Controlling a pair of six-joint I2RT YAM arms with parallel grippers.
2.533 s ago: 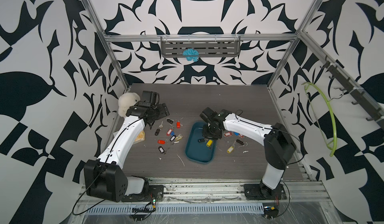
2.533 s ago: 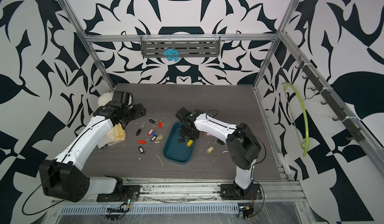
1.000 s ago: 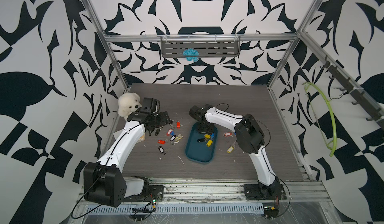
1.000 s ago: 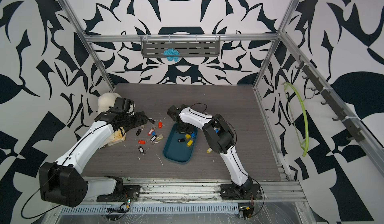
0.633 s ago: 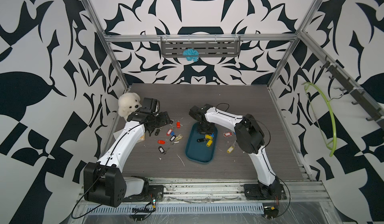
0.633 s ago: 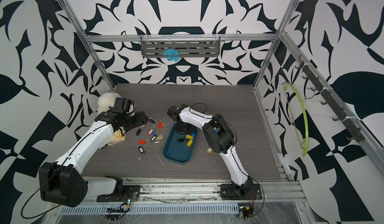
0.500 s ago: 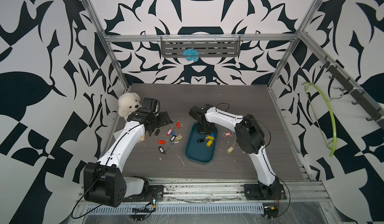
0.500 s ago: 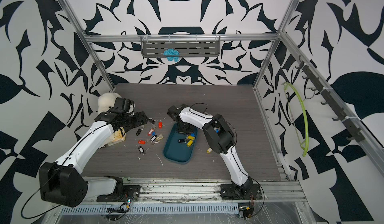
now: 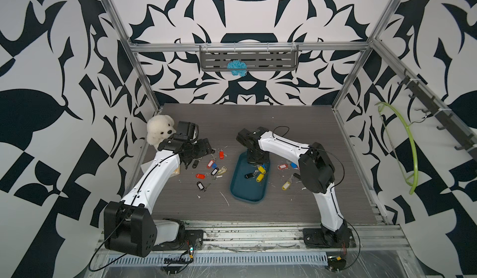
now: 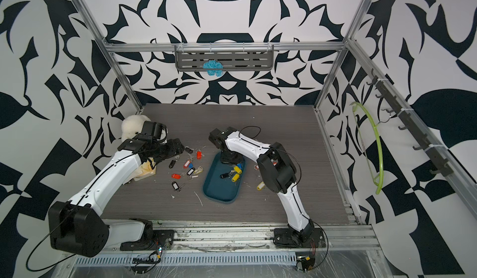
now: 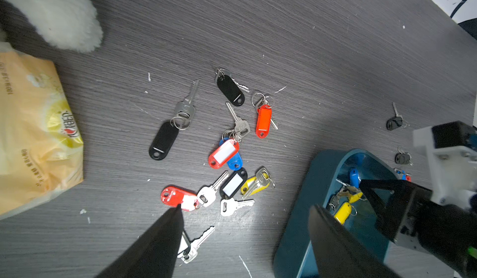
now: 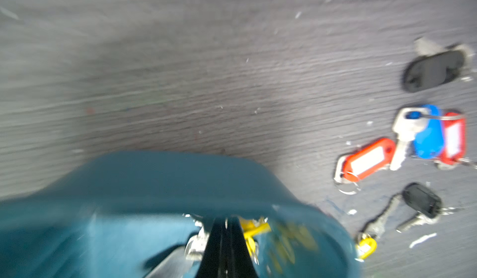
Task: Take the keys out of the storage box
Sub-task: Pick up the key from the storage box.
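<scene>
**A:** Has the right gripper [image 12: 225, 222] got hold of any of the keys [image 12: 254, 229]?

**B:** Can't tell. That wrist view is smeared. The fingers are pressed together among yellow tags in the storage box [image 12: 154, 183], and the tips are lost in the blur. In both top views, centre of frame, the right arm [image 9: 278, 145] covers them.

**A:** And further left?

**B:** In a top view, the left arm [image 10: 116, 167] hides most of the tissue pack [image 10: 147, 171] and part of the plush bear [image 10: 130, 128]. The blue thing [image 9: 236, 67] on the shelf [image 9: 271, 59], upper middle, is too small to name.
</scene>
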